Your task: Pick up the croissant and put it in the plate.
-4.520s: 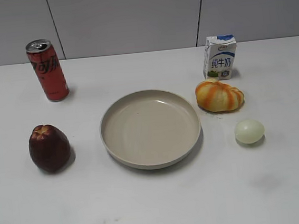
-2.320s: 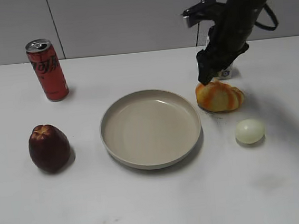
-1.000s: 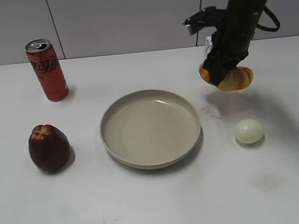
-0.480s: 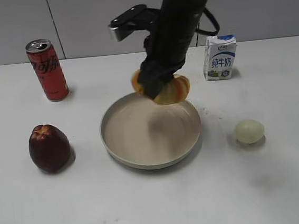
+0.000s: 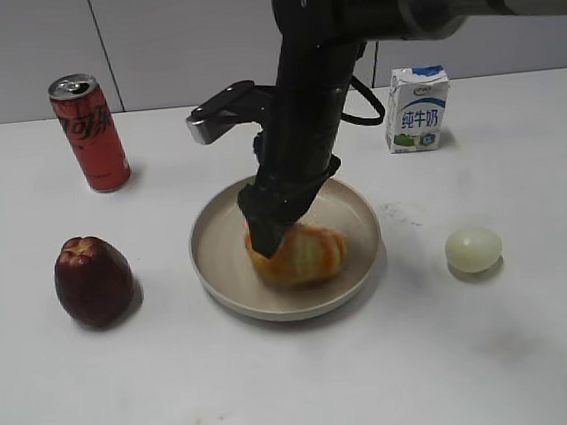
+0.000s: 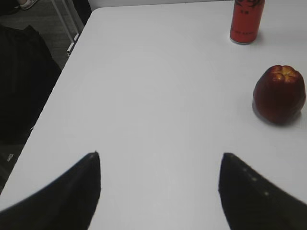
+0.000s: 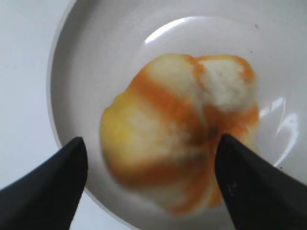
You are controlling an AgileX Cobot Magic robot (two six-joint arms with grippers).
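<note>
My right gripper (image 5: 266, 236) reaches in from the far right and hangs low over the large round beige plate (image 5: 214, 224), right at the glossy orange-and-yellow striped croissant (image 5: 303, 255). The croissant sits inside the plate, a little right of its middle and toward the near rim. In the right wrist view the dark fingers (image 7: 45, 189) stand spread to either side of the croissant (image 7: 180, 129), with plate (image 7: 86, 57) surface showing past the left one; the right fingertip lies against or just beside the pastry's edge, and I cannot tell whether it touches. The jaws are wide apart and do not pinch the pastry.

My left gripper (image 6: 158, 187) is parted wide as well and grips nothing; its two dark fingertips (image 6: 72, 191) frame bare white table (image 6: 153, 96). In that wrist view the dark red apple (image 6: 279, 94) and the red soda can (image 6: 247, 20) lie off to the right.

In the exterior view the apple (image 5: 93, 280) stands left of the plate, well apart from it, and the can (image 5: 89, 133) is upright at the far left. A small white-and-blue milk carton (image 5: 417, 109) stands far right, and a pale egg (image 5: 473, 249) rests to the right of the plate, near but clear of its rim.
</note>
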